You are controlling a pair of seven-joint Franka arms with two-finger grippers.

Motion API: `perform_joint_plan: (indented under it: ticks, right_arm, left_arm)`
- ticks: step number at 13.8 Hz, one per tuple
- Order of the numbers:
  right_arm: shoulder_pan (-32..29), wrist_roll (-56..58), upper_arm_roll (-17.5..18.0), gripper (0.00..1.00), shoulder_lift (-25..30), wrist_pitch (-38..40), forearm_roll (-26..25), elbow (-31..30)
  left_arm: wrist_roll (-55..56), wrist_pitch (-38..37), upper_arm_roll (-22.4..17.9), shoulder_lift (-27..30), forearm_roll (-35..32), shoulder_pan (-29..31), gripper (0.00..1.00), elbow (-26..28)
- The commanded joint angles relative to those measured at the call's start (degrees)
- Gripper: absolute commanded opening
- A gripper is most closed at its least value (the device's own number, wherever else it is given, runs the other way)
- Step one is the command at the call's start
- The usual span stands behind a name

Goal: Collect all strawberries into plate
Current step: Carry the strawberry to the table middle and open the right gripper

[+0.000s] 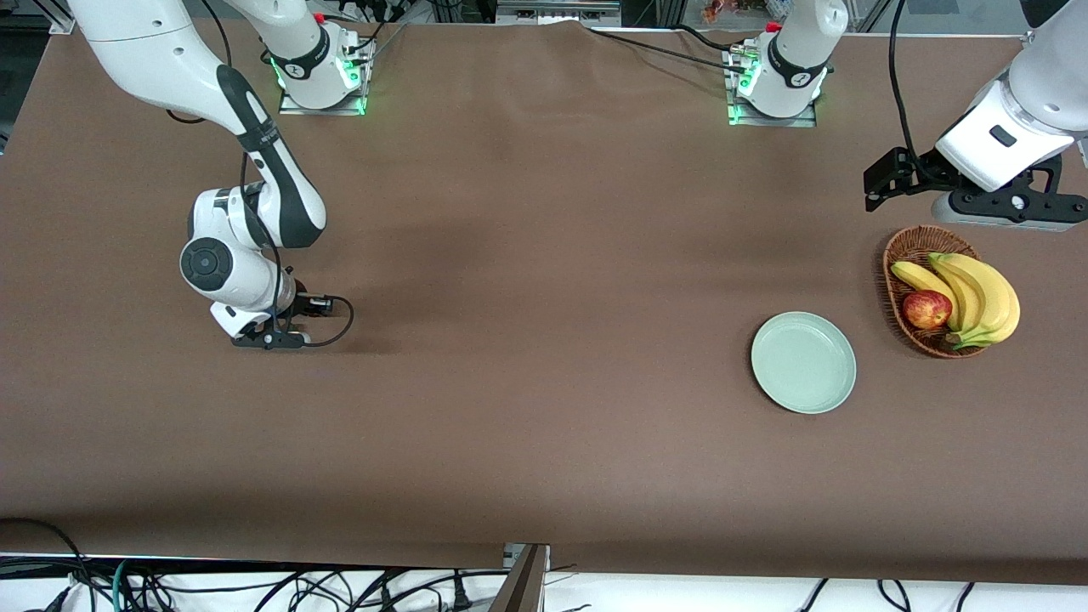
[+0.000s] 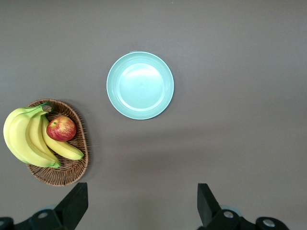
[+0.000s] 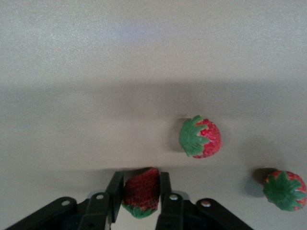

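Your inventory, taken across the front view from the right arm's end of the desk (image 1: 527, 442) to the left arm's end:

1. Right end effector (image 1: 270, 340): down at the desk surface, near the right arm's end. Its fingers are clenched on one strawberry (image 3: 141, 190), red body between the pads, green top toward the bottom of the wrist view.
2. Two loose strawberries, seen in the right wrist view only: one (image 3: 200, 137) lies on the desk just beside the held berry, the other (image 3: 284, 190) a little apart from it. Both lie on their sides with leafy tops showing. In the front view the arm hides all three.
3. Plate (image 1: 803, 362): pale mint green, flat on the desk toward the left arm's end, well apart from the strawberries, nothing in it.
4. Wicker basket (image 1: 899, 255): beside the plate, closer to the left arm's end, holding bananas (image 1: 977, 293) and a red apple (image 1: 926, 308).
5. Left end effector (image 2: 142, 201): waiting in the air above the basket, fingers released and spread wide, holding nothing
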State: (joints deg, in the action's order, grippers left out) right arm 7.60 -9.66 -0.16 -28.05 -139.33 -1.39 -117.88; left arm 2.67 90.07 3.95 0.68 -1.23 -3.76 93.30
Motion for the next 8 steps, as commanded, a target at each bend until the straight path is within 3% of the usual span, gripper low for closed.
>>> perform_joint_plan:
  ticks: [1,6,8]
  right_arm:
    - [0.13,-0.89,0.07,0.12,0.37,-1.20,0.77,-1.21]
    - [1.27,-11.58,7.09,0.12,0.98,-0.68,0.68,3.61]
    - [6.61,-22.28,7.72,0.12,-1.02,-0.68,0.60,7.12]
  left_arm:
    - [-0.65,-1.38,0.01,-0.77,-0.53,-0.02,1.00,-1.89]
    - [-0.57,-1.38,0.09,-0.77,-0.53,-0.20,1.00,-1.98]
    - [-0.65,-1.38,0.09,-0.77,-0.53,-0.20,1.00,-1.98]
